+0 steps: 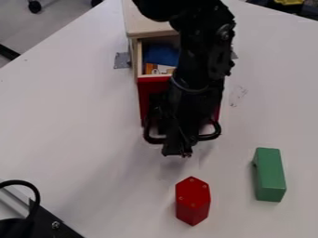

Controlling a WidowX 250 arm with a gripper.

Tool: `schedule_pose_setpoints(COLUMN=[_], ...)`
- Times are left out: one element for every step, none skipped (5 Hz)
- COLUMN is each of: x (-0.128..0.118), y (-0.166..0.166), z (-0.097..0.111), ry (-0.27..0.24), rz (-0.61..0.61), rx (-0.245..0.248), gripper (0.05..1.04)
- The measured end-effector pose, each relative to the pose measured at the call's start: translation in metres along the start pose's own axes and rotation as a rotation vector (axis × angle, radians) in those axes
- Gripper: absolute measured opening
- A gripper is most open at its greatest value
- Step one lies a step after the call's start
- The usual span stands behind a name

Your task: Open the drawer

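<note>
Camera view: at lower left, by the table (81,139) edge, see a black bracket (55,222) with a dark loop (35,195) beside. Further right, find a grey metal plate (122,61) just beside the wooden cabinet (146,29). Next comes, in front of that cabinet, the red-fronted drawer (148,90), pulled partway out at the least, with a blue item (160,55) and an orange-and-white piece (162,69) inside. Judge the opening as in hand and probably well along. For the next move, draw a little further straight out if wanted, otherwise let go and back clear without nudging shut. Mind the red block ahead if pulling on. At the middle of the black handle (155,139), note the gripper (177,151), pointing down, with curved handle ends out on both sides. Seems to touch or hook there; cannot tell whether clenched on the handle or released, nor how far open. Lastly, below and slightly right, spot the red block (192,201); at far right, the green block (270,174), well apart from the drawer.
</note>
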State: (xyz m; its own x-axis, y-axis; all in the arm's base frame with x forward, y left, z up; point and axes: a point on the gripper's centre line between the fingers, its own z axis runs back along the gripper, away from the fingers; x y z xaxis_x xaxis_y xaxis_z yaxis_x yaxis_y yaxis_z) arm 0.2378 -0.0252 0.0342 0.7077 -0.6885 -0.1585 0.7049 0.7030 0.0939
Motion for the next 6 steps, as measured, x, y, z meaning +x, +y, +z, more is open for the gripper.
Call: schedule_pose_setpoints(x=[-0.001, -0.002, -0.004, -0.015, -0.025, -0.025], y=[-0.003, -0.003, 0.001, 0.009, 0.020, 0.039], z=[0.003, 0.014, 0.037, 0.056, 0.068, 0.064], ry=[0.012, -0.026, -0.069, -0.110, -0.101, -0.082], rz=[0.003, -0.004, -0.010, 0.015, 0.094, 0.171], rx=[-0.029, -0.041, -0.074, -0.106, -0.153, -0.179], gripper=[0.973, 0.997, 0.997, 0.997, 0.997, 0.997])
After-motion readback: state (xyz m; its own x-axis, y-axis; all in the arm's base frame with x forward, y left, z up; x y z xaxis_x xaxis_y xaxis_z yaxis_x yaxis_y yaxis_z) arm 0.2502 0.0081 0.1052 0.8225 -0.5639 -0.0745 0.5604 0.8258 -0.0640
